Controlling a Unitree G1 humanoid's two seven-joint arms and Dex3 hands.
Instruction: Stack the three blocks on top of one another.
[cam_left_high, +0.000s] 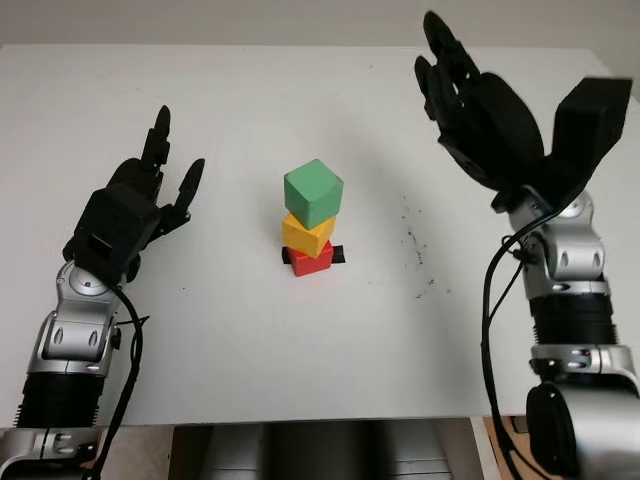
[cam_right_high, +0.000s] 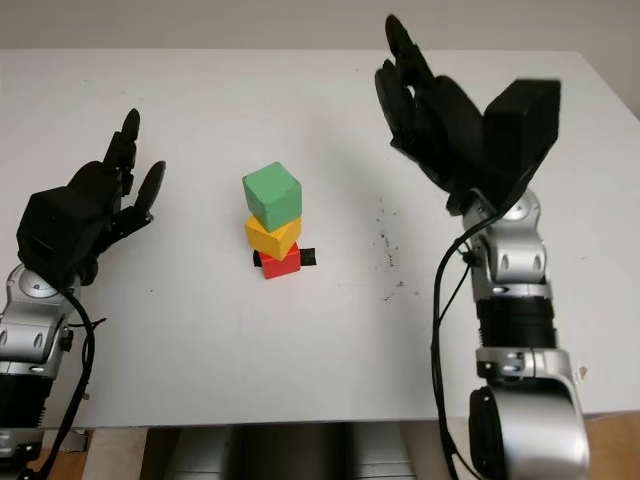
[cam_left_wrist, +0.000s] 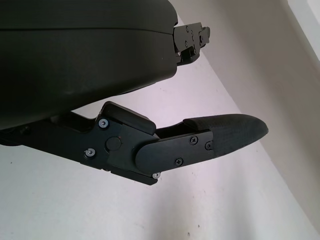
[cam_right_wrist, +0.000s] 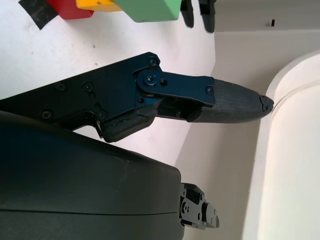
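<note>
Green block (cam_left_high: 313, 193) tops yellow block (cam_left_high: 307, 235) and red block (cam_left_high: 311, 260); stack looks done; left robot hand (cam_left_high: 150, 190) and right robot hand (cam_left_high: 465, 95) released, clear; next, probably just withdraw.

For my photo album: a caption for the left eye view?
Green block on yellow on red, both robot hands open.

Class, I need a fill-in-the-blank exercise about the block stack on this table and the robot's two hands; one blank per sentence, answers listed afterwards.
1. The top block of the stack is coloured ____.
2. The yellow block sits directly on the ____ block.
3. The stack stands on a small patch of ____ tape on the white table.
4. The left hand and the right hand each hold ____.

Missing words: green; red; black; nothing
</note>
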